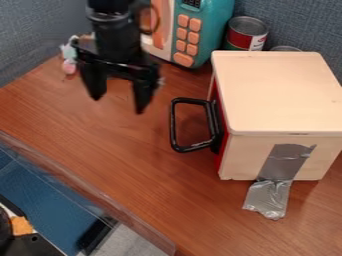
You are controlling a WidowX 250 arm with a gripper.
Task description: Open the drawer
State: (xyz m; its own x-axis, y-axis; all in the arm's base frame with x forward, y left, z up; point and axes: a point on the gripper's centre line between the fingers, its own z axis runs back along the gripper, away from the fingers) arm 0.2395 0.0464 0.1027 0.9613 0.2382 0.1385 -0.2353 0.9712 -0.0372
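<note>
My gripper (118,102) hangs over the table at the upper left, pointing down, its two fingers spread apart with nothing between them. To its right stands a pale wooden box with a drawer (277,92), whose red front (220,155) faces left. A black loop handle (175,125) sticks out from that front toward the left. The gripper is up and to the left of the handle, apart from it. The drawer front appears flush against the box.
A teal toy microwave (207,32) with orange buttons stands behind, beside a can (246,34). Small pastel toy (69,59) lies behind the gripper at left. Silver tape (274,185) runs from the box onto the wooden table (153,185). The table's edge slants across the lower left.
</note>
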